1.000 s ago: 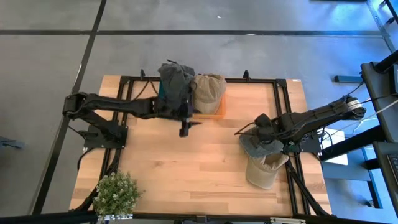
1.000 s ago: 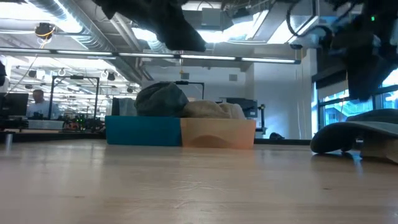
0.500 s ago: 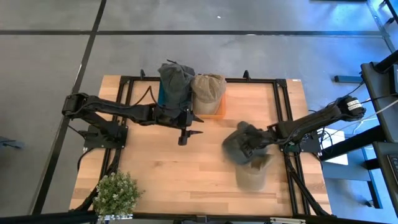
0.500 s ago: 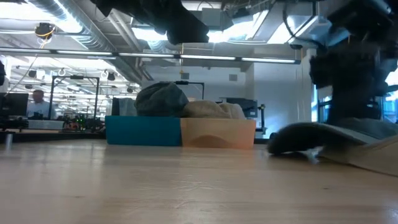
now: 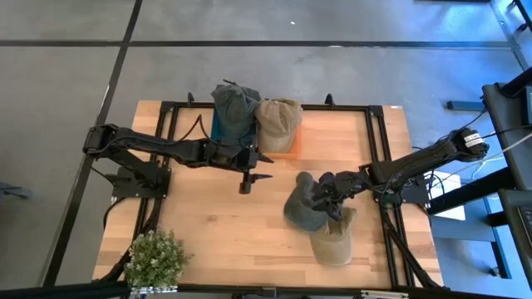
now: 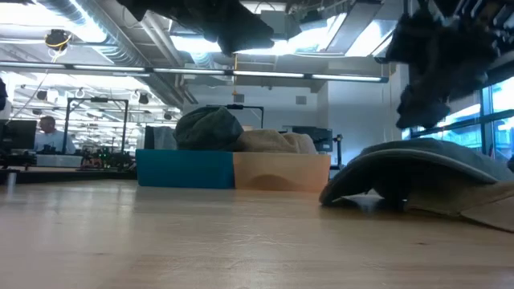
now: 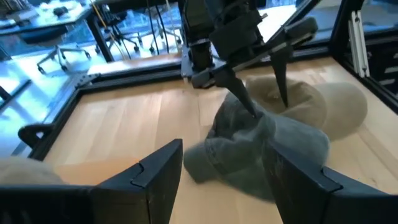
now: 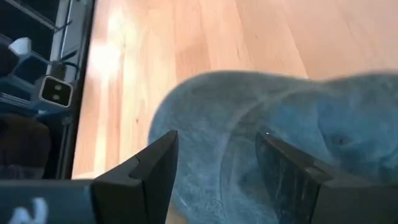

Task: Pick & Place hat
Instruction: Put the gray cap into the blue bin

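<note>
A grey hat [image 5: 301, 209] lies on the table right of centre, and its brim overlaps a tan hat [image 5: 334, 245] lying nearer the near edge. My right gripper [image 5: 328, 195] stands open over the grey hat's crown, with the crown [image 8: 249, 124] showing between its fingers in the right wrist view. My left gripper [image 5: 256, 174] hovers open in front of the bins at the far side and holds nothing. It faces the grey hat [image 7: 261, 149] and the tan hat [image 7: 323, 106]. My right gripper points down at the grey hat with its fingers spread. One fingertip [image 7: 249, 107] reaches the top of the crown [image 7: 258, 124]; the other hangs free above the tan hat. Whether the fingertip truly touches the crown, I cannot tell. The hat rests on the table.
A blue bin [image 6: 185, 168] with a grey hat in it and an orange bin [image 6: 281, 172] with a tan hat in it stand at the far edge. A potted plant [image 5: 154, 257] stands at the near left corner. Bare wood lies between the arms.
My right gripper has travelled toward the table's left and slightly toward the near edge. The grey hat has slid along the table with it, from near the right edge to right of centre. The tan hat under it has shifted left as well.
</note>
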Robot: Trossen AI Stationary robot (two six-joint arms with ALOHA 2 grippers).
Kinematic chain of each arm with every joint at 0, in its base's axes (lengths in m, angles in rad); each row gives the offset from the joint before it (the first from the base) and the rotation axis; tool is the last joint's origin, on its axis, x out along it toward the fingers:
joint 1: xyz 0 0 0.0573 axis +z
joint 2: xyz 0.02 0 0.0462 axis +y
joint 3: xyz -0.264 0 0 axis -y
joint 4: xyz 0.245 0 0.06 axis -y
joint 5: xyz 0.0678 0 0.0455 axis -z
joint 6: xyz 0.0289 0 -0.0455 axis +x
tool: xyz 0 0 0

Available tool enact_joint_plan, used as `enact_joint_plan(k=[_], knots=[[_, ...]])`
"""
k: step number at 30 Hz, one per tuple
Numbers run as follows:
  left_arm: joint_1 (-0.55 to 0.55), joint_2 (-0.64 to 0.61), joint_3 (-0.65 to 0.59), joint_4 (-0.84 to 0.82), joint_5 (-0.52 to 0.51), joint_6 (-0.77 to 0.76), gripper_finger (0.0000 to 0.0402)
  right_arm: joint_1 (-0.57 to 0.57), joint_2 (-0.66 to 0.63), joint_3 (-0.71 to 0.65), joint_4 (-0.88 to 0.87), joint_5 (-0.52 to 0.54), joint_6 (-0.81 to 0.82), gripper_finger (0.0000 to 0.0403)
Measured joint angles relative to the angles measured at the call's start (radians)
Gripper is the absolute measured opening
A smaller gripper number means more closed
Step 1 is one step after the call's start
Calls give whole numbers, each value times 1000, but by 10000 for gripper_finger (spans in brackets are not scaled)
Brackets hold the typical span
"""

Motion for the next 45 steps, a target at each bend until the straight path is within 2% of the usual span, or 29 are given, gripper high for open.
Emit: enact_joint_plan(k=[4,6,10,13,15,21,29,32,38,42,45], knots=[[0,29,0,60,0,0,216,1,0,100,-146,1,8,216],[0,49,0,75,1,0,217,9,0,156,-286,46,54,216],[0,101,0,103,1,-1,219,31,-1,246,-619,185,306,216],[1,140,0,125,2,-23,216,55,-1,264,-771,182,507,216],[3,151,0,125,4,-33,215,80,-5,260,-813,179,573,216],[12,161,-1,130,5,-36,218,171,-65,218,-789,226,610,216],[27,161,-1,120,12,-45,215,253,-288,96,-749,314,824,216],[27,161,-1,119,12,-45,215,275,-328,2,-665,304,895,216],[27,161,-1,120,13,-45,219,279,-349,-160,-410,281,896,216],[27,161,-1,121,13,-46,217,278,-349,-185,-412,242,900,216],[27,161,-1,122,13,-51,215,278,-353,-150,-460,232,898,216]])
